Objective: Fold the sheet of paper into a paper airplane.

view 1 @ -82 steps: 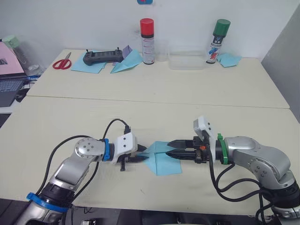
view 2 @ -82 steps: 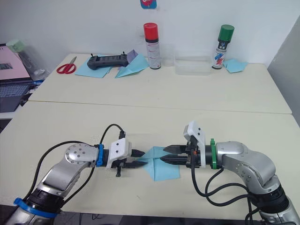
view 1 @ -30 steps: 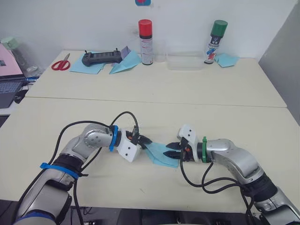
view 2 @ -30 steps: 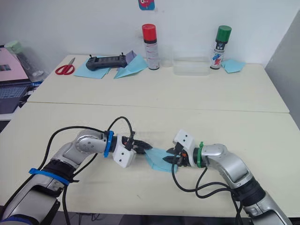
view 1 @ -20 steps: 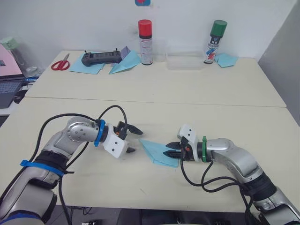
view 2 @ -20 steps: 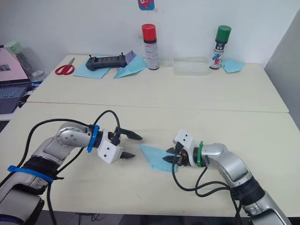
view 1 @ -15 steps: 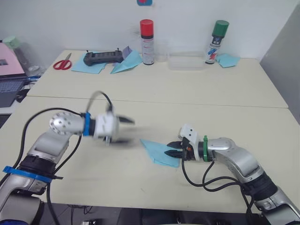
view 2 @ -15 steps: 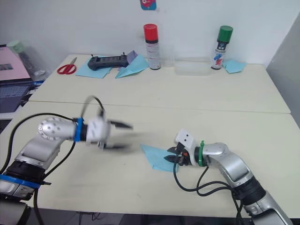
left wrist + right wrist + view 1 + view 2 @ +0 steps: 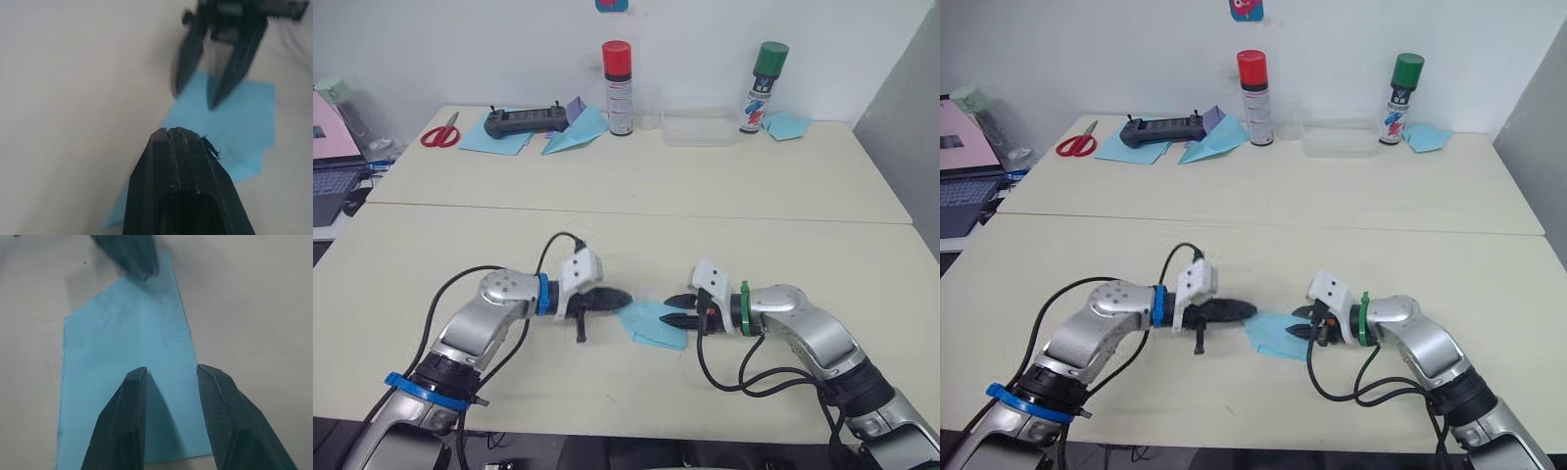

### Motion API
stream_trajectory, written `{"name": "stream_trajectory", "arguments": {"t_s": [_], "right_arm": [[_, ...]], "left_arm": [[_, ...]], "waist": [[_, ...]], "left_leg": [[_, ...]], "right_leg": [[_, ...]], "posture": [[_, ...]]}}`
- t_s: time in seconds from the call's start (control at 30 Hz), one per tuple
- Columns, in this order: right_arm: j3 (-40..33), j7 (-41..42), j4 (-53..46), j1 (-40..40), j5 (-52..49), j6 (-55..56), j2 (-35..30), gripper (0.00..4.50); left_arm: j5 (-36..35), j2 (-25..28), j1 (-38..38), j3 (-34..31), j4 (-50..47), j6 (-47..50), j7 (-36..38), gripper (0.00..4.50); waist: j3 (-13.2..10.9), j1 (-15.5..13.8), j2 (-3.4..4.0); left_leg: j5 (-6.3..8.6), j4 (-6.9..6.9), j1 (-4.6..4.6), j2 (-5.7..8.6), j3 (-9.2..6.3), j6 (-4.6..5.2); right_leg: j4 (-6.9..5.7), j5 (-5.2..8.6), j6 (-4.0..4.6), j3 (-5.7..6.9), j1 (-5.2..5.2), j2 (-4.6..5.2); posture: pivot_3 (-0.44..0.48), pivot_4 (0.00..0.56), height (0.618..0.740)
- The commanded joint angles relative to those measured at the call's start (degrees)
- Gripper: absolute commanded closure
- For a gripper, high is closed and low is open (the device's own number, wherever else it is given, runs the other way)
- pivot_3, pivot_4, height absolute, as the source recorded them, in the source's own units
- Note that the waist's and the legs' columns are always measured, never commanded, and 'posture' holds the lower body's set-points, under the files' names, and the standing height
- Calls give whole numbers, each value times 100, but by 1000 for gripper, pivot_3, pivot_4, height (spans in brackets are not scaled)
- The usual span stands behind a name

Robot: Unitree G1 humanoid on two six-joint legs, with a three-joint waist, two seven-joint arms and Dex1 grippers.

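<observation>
Your left claw, fingers pressed together, has swung back to the folded light-blue paper wedge on the desk; right claw, narrowly parted, rests over its right edge, ready for creasing.

My head pair high, facing down the table; my wrist cameras close, sharing the sheet of paper.
</observation>
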State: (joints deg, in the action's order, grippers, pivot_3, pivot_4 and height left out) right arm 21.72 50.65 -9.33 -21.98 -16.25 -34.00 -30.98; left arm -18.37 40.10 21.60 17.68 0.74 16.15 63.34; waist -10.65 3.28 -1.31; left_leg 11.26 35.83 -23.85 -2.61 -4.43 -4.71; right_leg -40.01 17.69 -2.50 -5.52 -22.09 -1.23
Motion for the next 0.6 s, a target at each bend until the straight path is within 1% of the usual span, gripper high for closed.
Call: {"name": "stream_trajectory", "arguments": {"t_s": [0.03,0.13,0.23,0.4,0.53,0.6], "right_arm": [[-149,93,-160,-26,47,158,-65,2839],[-235,194,-260,17,-40,277,-51,2839],[-423,412,-599,149,-161,751,-108,2839],[-764,714,-1174,619,-336,1058,-478,2839],[-724,912,-1419,1045,-160,1492,-775,2839],[-621,940,-1375,1173,100,1874,-847,2839]], "left_arm": [[372,-54,105,2,190,-110,-44,4476],[612,-220,230,10,522,-156,-163,4476],[692,-315,312,131,788,-153,74,4476],[554,-519,518,-54,890,46,152,4476],[739,-587,673,-19,1223,-114,221,4476],[720,-694,704,-14,1311,-78,232,4476]], "waist": [[0,-2,0],[0,-6,0],[0,-15,0],[1,-75,0],[1,-88,0],[1,-87,0]], "left_leg": [[0,1,0,0,0,0],[0,3,0,2,0,0],[0,4,0,4,0,0],[0,5,0,6,0,0],[0,8,2,8,0,0],[0,8,2,7,0,0]], "right_leg": [[0,0,0,0,0,0],[0,0,0,-1,2,1],[1,0,-1,-1,4,3],[5,0,-2,1,8,6],[5,-1,-3,0,9,6],[5,-1,-3,-1,9,6]], "posture": [[0,150,740],[0,150,740],[0,150,740],[0,150,740],[0,150,740],[0,150,740]]}}
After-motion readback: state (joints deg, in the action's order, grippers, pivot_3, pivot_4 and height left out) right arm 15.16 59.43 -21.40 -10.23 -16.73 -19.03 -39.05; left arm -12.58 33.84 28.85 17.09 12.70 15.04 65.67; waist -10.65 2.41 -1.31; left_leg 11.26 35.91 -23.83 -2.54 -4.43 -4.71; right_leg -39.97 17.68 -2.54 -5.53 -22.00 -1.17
